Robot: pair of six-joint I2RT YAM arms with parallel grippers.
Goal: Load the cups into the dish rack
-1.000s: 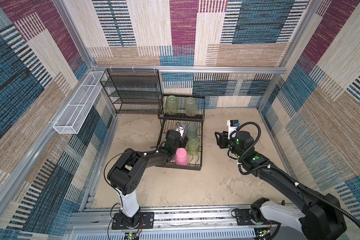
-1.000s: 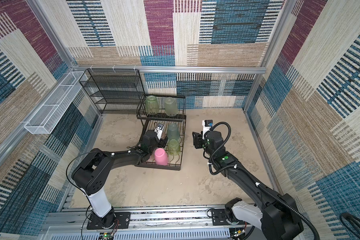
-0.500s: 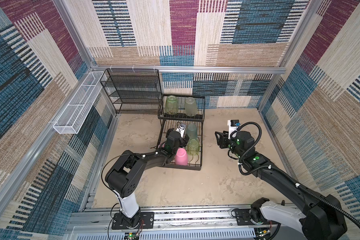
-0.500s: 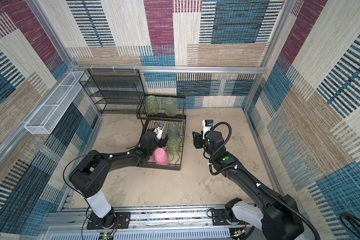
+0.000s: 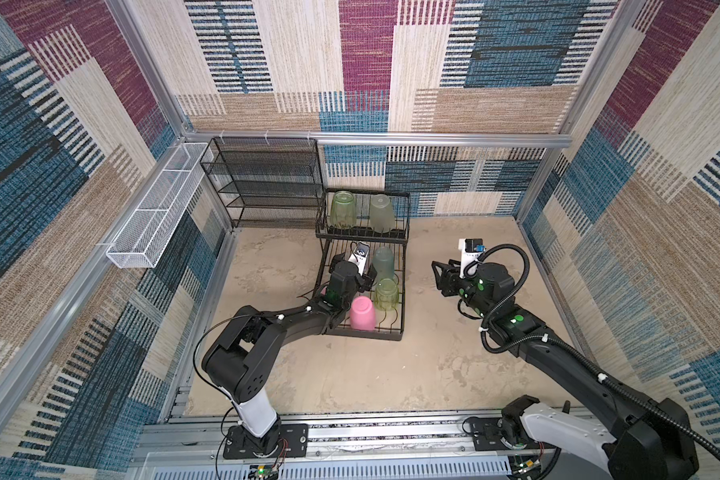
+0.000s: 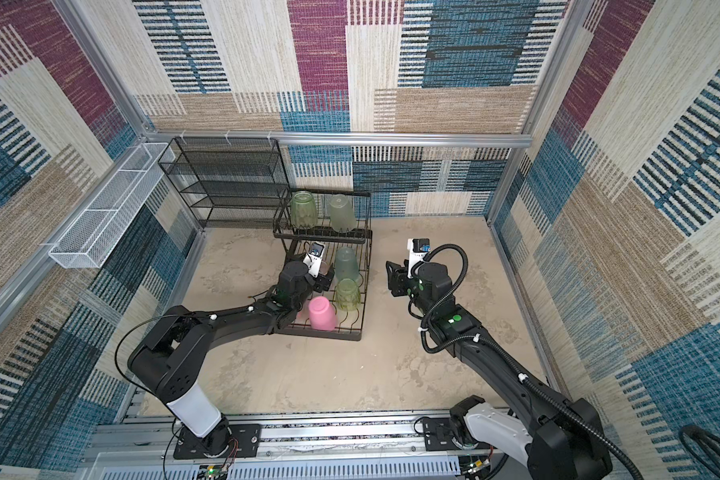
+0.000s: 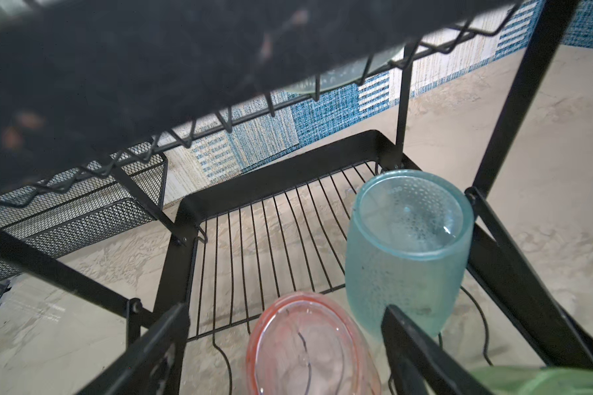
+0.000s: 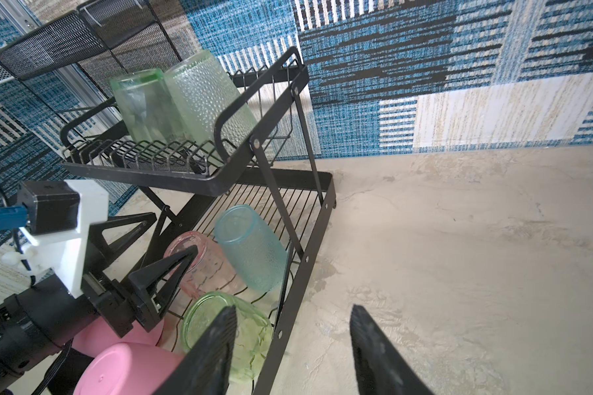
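Your left gripper [image 7: 285,318] sits low in the dish rack [image 5: 375,333], centre of a top view, jaws wide apart either side of the clear pink cup [image 7: 308,345], not clamping it. The frosted teal cup [image 7: 408,253] stands just beside. Your right gripper [image 5: 435,277], centre right, jaws apart, empty. Release step, likely the last cup; next, back out without clipping the raised shelf [image 5: 362,237].

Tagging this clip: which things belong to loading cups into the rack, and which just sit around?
Job: dish rack, upper ribbed green cup, upper frosted green cup, teal cup, lower green cup, clear pink cup, solid pink cup.
Lying about: black mesh shelf unit, white wire basket.
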